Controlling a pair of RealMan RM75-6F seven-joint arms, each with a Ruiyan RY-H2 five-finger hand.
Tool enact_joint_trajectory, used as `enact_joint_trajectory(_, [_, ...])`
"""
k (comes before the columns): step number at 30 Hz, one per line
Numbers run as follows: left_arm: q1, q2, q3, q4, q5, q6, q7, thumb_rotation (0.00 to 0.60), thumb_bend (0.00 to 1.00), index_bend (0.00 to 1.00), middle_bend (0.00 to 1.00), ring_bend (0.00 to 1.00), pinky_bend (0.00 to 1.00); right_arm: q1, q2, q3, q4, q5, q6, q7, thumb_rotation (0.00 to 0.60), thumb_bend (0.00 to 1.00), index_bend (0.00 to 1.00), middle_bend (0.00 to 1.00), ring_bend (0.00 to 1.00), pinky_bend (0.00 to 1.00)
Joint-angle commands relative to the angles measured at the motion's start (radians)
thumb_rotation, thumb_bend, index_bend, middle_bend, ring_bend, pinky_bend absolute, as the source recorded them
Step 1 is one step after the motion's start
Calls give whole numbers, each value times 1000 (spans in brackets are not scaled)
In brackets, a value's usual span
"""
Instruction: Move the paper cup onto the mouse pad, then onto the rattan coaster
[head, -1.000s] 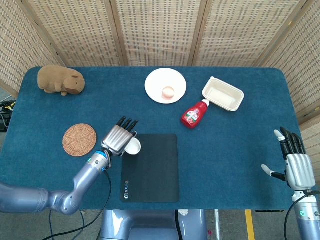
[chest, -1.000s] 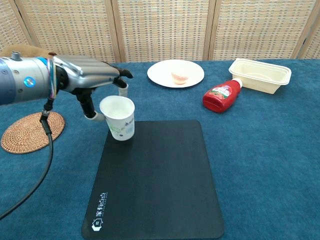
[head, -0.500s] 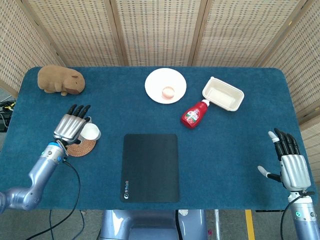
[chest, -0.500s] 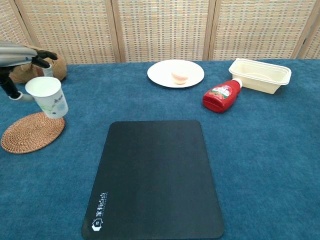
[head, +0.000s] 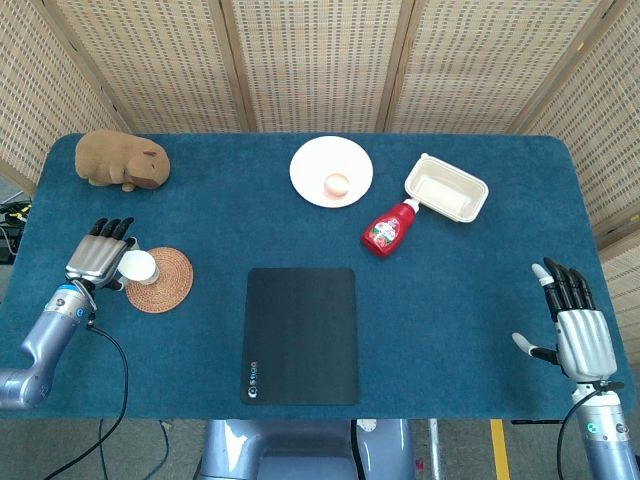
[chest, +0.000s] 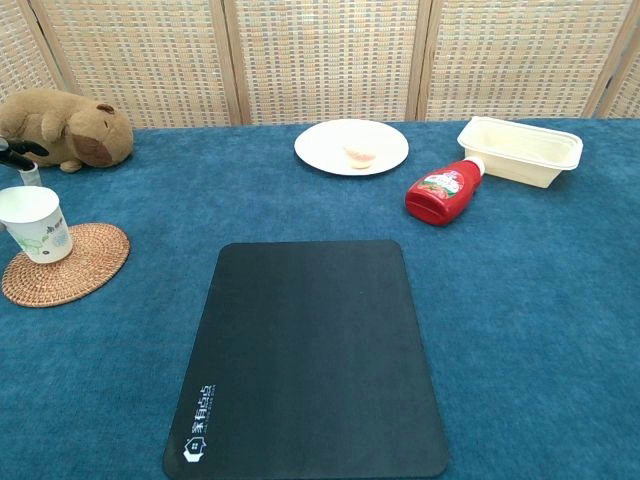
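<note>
- Work surface: a blue cloth-covered table (head: 480, 300) backed by woven cane screens (head: 320, 60).
- Paper cup (chest: 36, 224): one second ago it stood at the far left corner of the mouse pad (head: 300, 335); half a second ago it was over the right edge of the rattan coaster (chest: 66, 264). It now sits upright at the coaster's left edge. The head view suggests its base is within the rim; you cannot confirm full seating.
- Left hand (head: 98, 260): it has travelled left with the cup and lies against the cup's left side. The frames do not settle whether it grips the cup or merely touches it.
- Meaning for the task: judge the mouse pad stage done and the coaster stage at placement. Verify that the cup base rests on the coaster before you withdraw.
- Right hand (head: 578, 330): fingers spread, holding nothing, near the right table edge, almost unmoved.
- Other items: plush animal (head: 122, 161) far left; plate (head: 331, 171) at the back centre; ketchup bottle (head: 390, 228) and tray (head: 446, 188) to the right.
</note>
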Motion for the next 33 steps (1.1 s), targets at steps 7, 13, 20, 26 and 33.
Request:
enact_joint_trajectory(7, [15, -15, -26, -8, 27, 1, 9, 600, 307, 356, 0, 0, 0, -2, 2, 2, 0, -2, 3, 7, 600, 48, 0, 0, 0, 0])
enact_joint_trajectory(13, [17, -3, -29, -24, 29, -26, 23, 600, 228, 113, 0, 0, 0, -4, 2, 4, -1, -4, 10, 15, 600, 48, 0, 0, 0, 0])
enact_joint_trajectory(20, [27, 5, -35, -25, 23, -31, 47, 600, 185, 0, 0, 0, 0, -4, 2, 3, -2, -5, 6, 14, 600, 48, 0, 0, 0, 0])
enact_joint_trajectory(26, [66, 23, -71, -60, 63, 46, -19, 600, 181, 0, 0, 0, 0, -3, 0, 4, 0, -3, 3, 11, 600, 48, 0, 0, 0, 0])
enact_joint_trajectory(33, [192, 54, -110, -164, 206, 303, -172, 600, 177, 0, 0, 0, 0, -2, -1, 4, 5, -5, 1, 1, 600, 47, 0, 0, 0, 0])
